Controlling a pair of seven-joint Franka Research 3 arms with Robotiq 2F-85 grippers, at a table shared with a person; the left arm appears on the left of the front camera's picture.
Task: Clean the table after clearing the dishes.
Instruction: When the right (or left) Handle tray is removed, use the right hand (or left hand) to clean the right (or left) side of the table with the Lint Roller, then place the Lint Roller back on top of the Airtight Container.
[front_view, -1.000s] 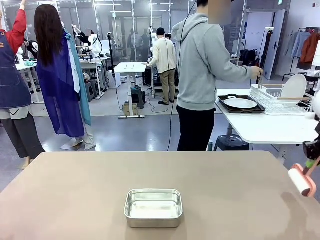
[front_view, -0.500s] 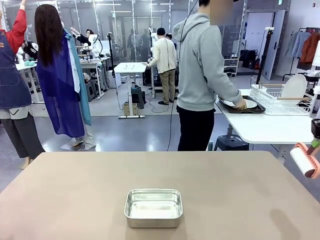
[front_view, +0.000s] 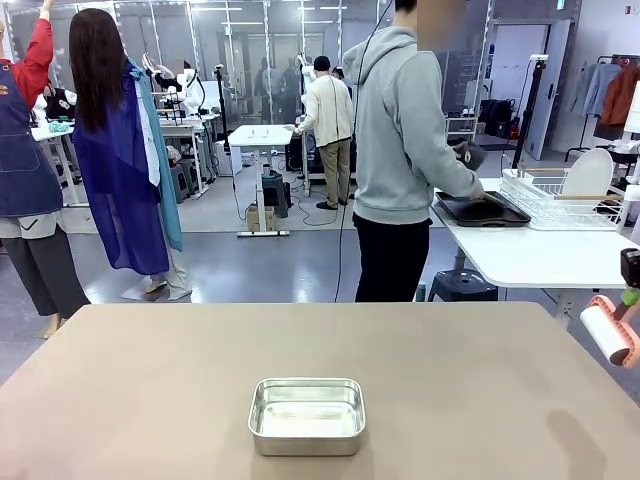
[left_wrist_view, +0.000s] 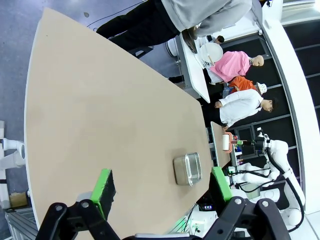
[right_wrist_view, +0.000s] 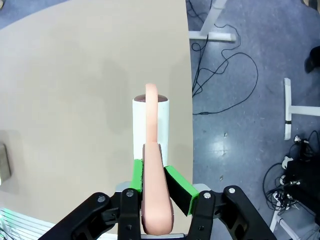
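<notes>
Our right end effector (right_wrist_view: 152, 182) pinches the pink handle of a lint roller (right_wrist_view: 150, 127) between its green pads, with the white roll held above the beige worktop (front_view: 150, 390) near its right edge. We see the left end effector (left_wrist_view: 160, 187) spread wide with nothing between its pads, high over the worktop. Beyond it sits a small silver pan (left_wrist_view: 187, 169), well left of the roller. Far past both, a person (front_view: 400, 150) leans over a dark tray (front_view: 485, 210) on a white table (front_view: 530, 255).
</notes>
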